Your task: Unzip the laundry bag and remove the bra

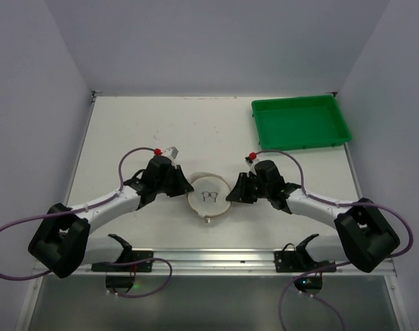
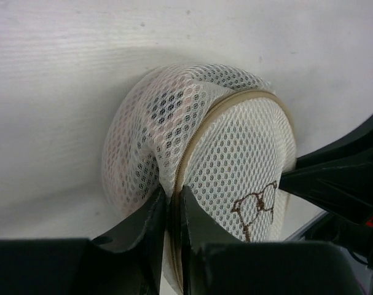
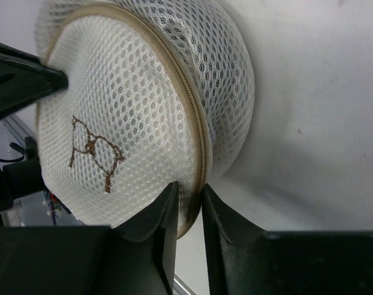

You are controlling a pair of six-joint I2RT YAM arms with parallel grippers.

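Tension matters: left gripper [image 2: 172,195] and right gripper [image 3: 189,190] each pinch the laundry bag [image 1: 209,196] at its zip [image 3: 196,126] (opposite sides), so anchor one and draw the other gently.

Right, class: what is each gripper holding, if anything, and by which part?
Both hold the laundry bag: the left gripper pinches its zipper seam on one side, the right gripper the opposite side.

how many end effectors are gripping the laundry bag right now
2. The left end effector pinches the zipper rim of the laundry bag on its left side. The right end effector pinches the rim on the opposite, right side.
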